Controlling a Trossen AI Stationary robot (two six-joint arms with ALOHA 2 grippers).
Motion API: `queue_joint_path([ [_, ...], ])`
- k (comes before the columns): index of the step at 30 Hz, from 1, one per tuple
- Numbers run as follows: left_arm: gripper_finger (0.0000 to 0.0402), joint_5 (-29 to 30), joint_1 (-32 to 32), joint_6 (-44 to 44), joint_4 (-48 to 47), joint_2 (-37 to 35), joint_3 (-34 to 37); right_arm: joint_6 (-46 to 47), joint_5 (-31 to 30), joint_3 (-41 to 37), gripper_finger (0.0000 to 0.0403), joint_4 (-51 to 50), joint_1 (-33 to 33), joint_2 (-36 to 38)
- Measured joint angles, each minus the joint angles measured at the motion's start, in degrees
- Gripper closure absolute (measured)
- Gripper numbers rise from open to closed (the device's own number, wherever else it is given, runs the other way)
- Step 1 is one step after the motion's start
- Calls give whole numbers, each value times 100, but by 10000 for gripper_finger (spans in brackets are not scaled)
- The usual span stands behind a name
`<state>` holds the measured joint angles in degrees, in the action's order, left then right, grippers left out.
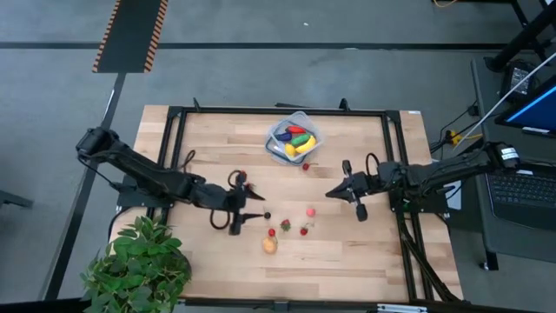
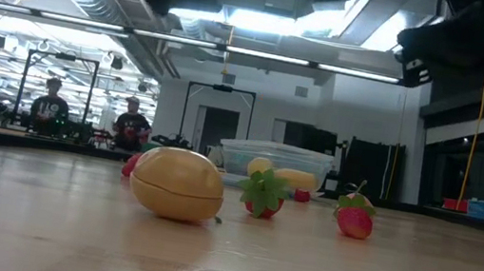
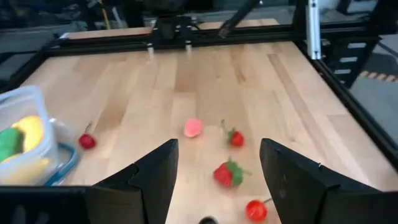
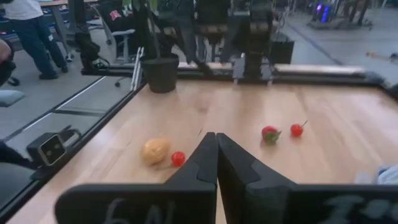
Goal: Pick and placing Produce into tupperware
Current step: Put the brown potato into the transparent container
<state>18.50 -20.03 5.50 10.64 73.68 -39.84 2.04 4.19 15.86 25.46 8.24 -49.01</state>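
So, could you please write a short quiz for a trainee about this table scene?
1. True or false: the right end effector is shut.
2. Which is open? A: left end effector; B: right end effector.
3. Fill in: the tupperware already holds some ____.

Key:
1. True, its fingers meet with nothing between them.
2. A. It hovers over the table near the loose strawberries.
3. Produce, yellow and green pieces among them. A tan potato-like piece lies on the table outside it.

Black jointed arms [image 1: 156,178]; looped cables
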Motion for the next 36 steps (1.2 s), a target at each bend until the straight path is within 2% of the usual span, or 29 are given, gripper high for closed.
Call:
queue_joint_path([
  [3,182,7,-177,-2,-547,303,-544,102,-1,0,399,-120,134,0],
  [12,182,366,-637,26,-3161,1642,-2662,92,-2,0,399,-97,385,2],
  [20,182,328,-715,11,-4566,2712,-4119,68,-2,0,399,-114,408,2],
  [23,182,309,-715,12,-4995,3066,-4538,66,-2,0,399,-118,410,2],
  [30,182,-155,-715,31,-5477,3821,-5332,77,2,-24,399,-165,410,4],
  [36,182,-366,-809,98,-6064,4249,-5511,146,37,-28,399,-204,533,4],
])
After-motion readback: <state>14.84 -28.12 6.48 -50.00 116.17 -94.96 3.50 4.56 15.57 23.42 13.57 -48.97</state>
